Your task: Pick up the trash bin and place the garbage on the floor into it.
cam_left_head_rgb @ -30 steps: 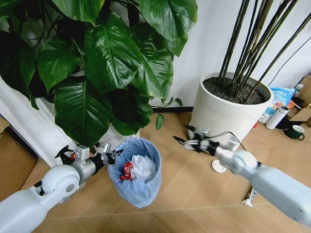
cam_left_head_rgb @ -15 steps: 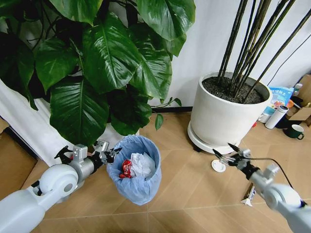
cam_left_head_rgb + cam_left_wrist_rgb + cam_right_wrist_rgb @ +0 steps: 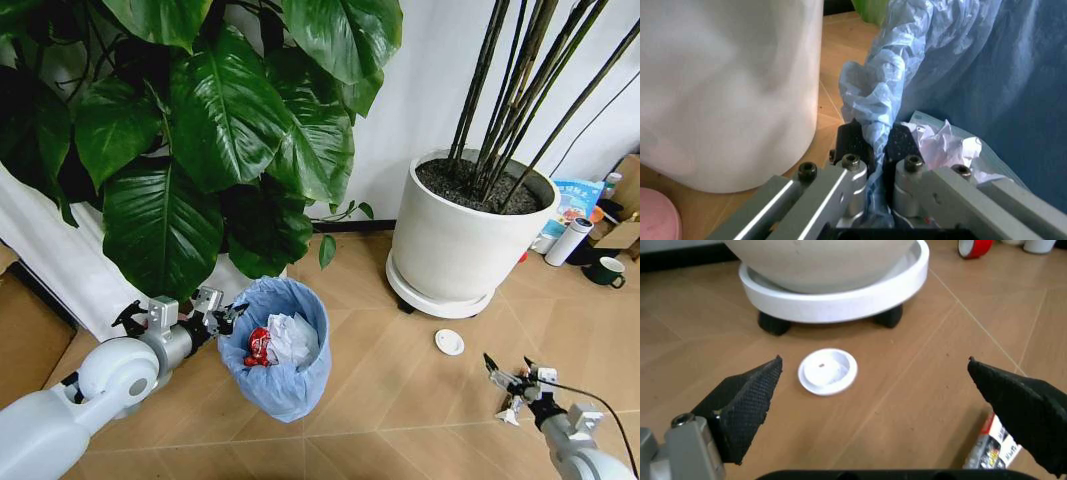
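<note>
Where the herringbone floor (image 3: pixel 380 390) meets the foot of the leafy plant, the trash bin (image 3: pixel 280 350) is held up off the floor with its crinkly light-blue bag folded over the rim; inside lie a crumpled white paper wad (image 3: pixel 296 340) and a red wrapper (image 3: pixel 260 347); the left gripper (image 3: pixel 224 318) is at the bin's rim on the robot's left, and the left wrist view shows its two black pads pressed together on a fold of the blue bag (image 3: pixel 875 115); no writing on bin or bag can be read. A small white disc (image 3: pixel 449 342) lies on the planks near the wheeled base of the large white plant pot (image 3: pixel 465 235); the right gripper (image 3: pixel 513 376) hangs low over the floor with its fingers spread wide, the disc ahead of it, apart; a slim tube-like wrapper (image 3: pixel 992 445) lies just beside one fingertip, its print too small to read.
</note>
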